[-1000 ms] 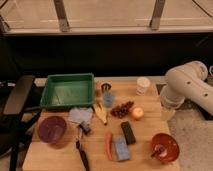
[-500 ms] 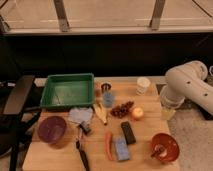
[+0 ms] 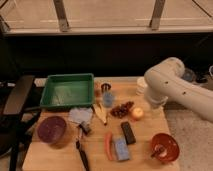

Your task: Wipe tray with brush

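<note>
The green tray (image 3: 67, 90) stands at the back left of the wooden table, with nothing in it. The slim black brush (image 3: 81, 148) lies on the table in front of the tray, its handle running toward the front edge and its head end by a grey cloth (image 3: 80, 115). My white arm (image 3: 172, 89) shows, bent over the table's right edge, well to the right of both tray and brush. My gripper is in view too.
A purple bowl (image 3: 51, 129) sits left of the brush. An orange carrot (image 3: 108, 145), blue sponge (image 3: 120, 149) and black block (image 3: 128, 133) lie to the brush's right. A red bowl (image 3: 165, 147) sits at the front right; grapes (image 3: 121, 109), banana (image 3: 101, 115) and cups fill the middle. A dark chair (image 3: 17, 96) stands at left.
</note>
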`<state>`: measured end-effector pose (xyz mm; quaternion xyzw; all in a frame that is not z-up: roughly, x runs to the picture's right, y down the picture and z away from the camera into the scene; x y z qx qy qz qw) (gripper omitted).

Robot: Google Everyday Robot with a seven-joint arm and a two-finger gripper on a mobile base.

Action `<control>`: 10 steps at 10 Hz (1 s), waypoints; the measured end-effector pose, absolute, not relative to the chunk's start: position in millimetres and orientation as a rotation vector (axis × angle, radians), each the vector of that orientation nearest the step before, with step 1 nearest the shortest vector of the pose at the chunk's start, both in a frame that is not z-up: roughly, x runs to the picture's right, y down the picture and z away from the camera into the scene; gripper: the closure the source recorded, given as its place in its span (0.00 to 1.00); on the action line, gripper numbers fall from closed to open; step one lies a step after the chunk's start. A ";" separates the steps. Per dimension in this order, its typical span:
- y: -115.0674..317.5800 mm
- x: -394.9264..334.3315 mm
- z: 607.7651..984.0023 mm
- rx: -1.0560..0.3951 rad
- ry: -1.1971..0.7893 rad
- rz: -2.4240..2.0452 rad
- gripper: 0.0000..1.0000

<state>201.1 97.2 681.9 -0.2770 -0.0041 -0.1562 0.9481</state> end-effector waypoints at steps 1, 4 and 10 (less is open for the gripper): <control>99.7 170.5 682.1 -0.559 -0.053 -0.412 0.35; 119.4 102.5 679.9 -0.570 -0.192 -0.625 0.35; 127.1 88.6 680.0 -0.576 -0.224 -0.730 0.35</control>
